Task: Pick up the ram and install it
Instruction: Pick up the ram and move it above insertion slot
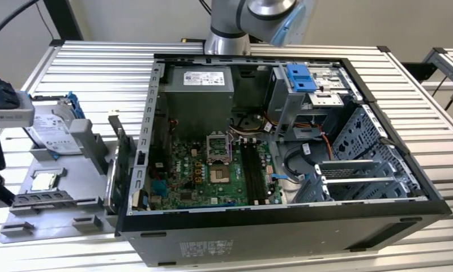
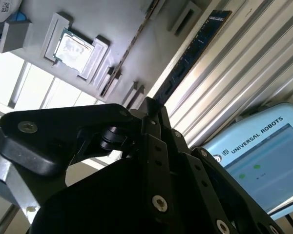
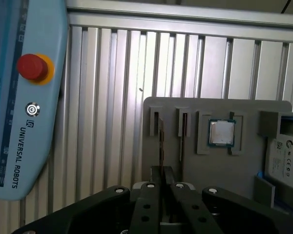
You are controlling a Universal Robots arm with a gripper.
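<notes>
- The ram [image 2: 195, 51] is a thin dark strip running straight out from the fingertips. In the first wrist view it is edge-on [image 3: 160, 144] and lines up with one of two narrow slots in the grey tray [image 3: 263, 170].
- I cannot tell whether its far end is clear of that slot or sits in it.
- The gripper [image 2: 149, 109] has its fingers drawn together with no gap showing between them. I judge it to be pinching the ram by its near end and touching nothing else.
- In the exterior view the tray [image 1: 60, 218] lies at the left, beside the open computer case [image 1: 287, 238]. The black memory slots [image 1: 251, 170] on the board inside are well apart from it.
- A square silver chip [image 3: 220, 132] sits in its own pocket near the two narrow slots. A hard drive [image 1: 52, 133] stands at the tray's far end.
- A light blue tablet [image 2: 263, 151] with a red button [image 3: 31, 67] lies on the ribbed table [image 3: 112, 73] close to the gripper.
- Risks, as I judge them:
  - A grip on one end gives the long stick leverage, so a knock could make it pivot or slip.
  - The tray's slot walls, the tablet and the case rim are the likely things to catch it.
  - A stick tilted in the fingers would meet a memory slot crooked and could jam or bend.
</notes>
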